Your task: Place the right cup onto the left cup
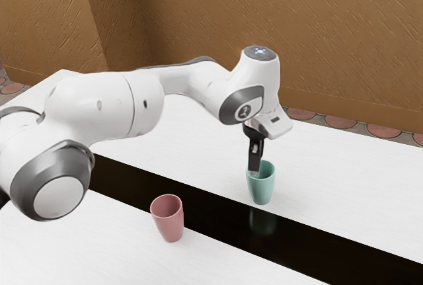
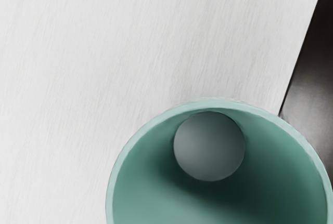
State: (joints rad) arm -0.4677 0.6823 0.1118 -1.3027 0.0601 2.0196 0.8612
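Exterior view shows two cups (image 1: 169, 222).

Here we come, reaching in from the exterior view's left, our white arm (image 1: 99, 110) stretched nearly level across the exterior view, a big grey-rimmed joint (image 1: 59, 192) bulging low at its near end. Out along the slimmer forearm (image 1: 188, 80) we go, up to the wrist (image 1: 264, 73), which stands upright and turns us downward! Below it sits our pale hand (image 1: 276, 126), and our black gripper (image 1: 254, 168) hangs beneath, pointing down.
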